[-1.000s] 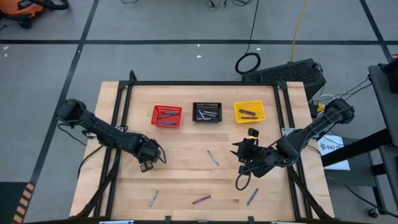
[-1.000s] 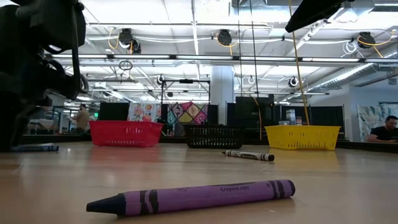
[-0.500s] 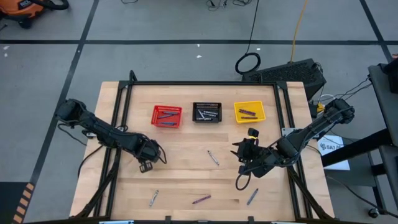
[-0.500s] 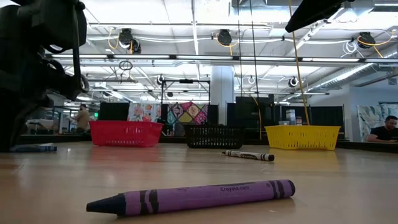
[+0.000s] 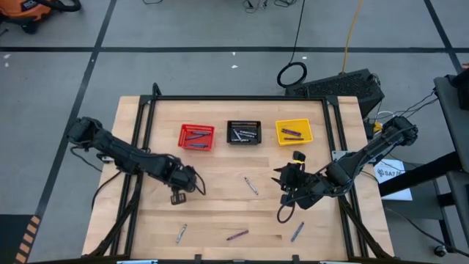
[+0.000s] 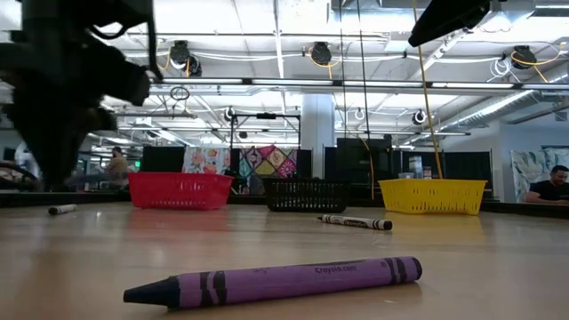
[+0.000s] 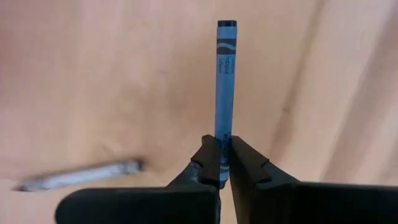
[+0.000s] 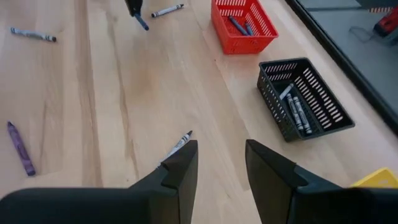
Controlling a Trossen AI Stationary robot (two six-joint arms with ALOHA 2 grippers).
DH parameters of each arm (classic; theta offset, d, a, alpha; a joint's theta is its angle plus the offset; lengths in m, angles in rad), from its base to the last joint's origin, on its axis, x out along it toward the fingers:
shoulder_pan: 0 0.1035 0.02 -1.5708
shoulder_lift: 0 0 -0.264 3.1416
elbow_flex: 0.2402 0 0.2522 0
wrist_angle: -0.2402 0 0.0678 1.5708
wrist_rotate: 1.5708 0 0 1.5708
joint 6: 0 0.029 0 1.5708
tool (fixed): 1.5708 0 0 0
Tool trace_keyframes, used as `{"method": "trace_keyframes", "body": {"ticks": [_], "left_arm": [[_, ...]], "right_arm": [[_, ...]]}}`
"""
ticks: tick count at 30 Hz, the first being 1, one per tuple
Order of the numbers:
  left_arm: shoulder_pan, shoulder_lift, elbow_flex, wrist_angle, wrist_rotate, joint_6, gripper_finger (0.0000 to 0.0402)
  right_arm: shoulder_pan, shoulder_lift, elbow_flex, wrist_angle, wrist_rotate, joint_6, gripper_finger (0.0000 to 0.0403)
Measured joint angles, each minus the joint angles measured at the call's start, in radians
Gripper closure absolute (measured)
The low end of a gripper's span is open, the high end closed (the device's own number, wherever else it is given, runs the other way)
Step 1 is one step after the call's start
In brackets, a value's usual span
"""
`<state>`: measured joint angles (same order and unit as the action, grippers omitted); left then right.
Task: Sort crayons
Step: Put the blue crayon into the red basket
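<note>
My left gripper (image 5: pixel 178 196) is over the table's left middle, shut on a blue crayon (image 7: pixel 224 81); it also shows far off in the right wrist view (image 8: pixel 135 11). My right gripper (image 5: pixel 288 185) hangs open and empty over the table's right middle, its fingers apart in its wrist view (image 8: pixel 221 163). Loose crayons lie flat on the table: a grey one (image 5: pixel 250 185) at the middle, a grey one (image 5: pixel 181 233), a purple one (image 5: pixel 237 235) and a blue one (image 5: pixel 297 232) near the front edge. My left gripper pinches the blue crayon by one end (image 7: pixel 222 138) between its two fingertips. The crayon lies across the fingers and sticks out to one side. It is lifted clear of the table, its free end (image 8: pixel 143 25) pointing sideways, about level.
Three small baskets stand in a row at the back: red (image 5: pixel 196 136), black (image 5: pixel 243 133), yellow (image 5: pixel 293 131), each with crayons inside. In the low view the purple crayon (image 6: pixel 276 280) lies close in front. A person (image 6: pixel 556 185) sits in the room beyond.
My left gripper has gone up and a little toward the table's right edge, now shut. The blue crayon that lay on the table beside it in the low view is lifted away with it. A grey crayon shows where the arm stood before.
</note>
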<state>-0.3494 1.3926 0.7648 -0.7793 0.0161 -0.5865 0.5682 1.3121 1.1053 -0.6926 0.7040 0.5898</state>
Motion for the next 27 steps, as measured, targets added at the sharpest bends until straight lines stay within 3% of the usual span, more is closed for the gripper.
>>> {"method": "trace_keyframes", "body": {"ticks": [8,12,27], "left_arm": [[0.129,0.000,0.110,-0.139,-0.126,0.229,0.0393],[0.231,0.000,0.143,-0.215,-0.174,0.343,0.0394],[0.575,-0.002,0.205,-0.227,-0.163,0.668,0.0394]], "right_arm": [[0.000,0.000,0.000,0.004,-0.104,0.056,0.0284],[0.000,0.000,0.000,0.021,-0.101,0.056,0.0284],[-0.010,0.000,0.000,0.030,-0.097,0.062,0.0284]]}}
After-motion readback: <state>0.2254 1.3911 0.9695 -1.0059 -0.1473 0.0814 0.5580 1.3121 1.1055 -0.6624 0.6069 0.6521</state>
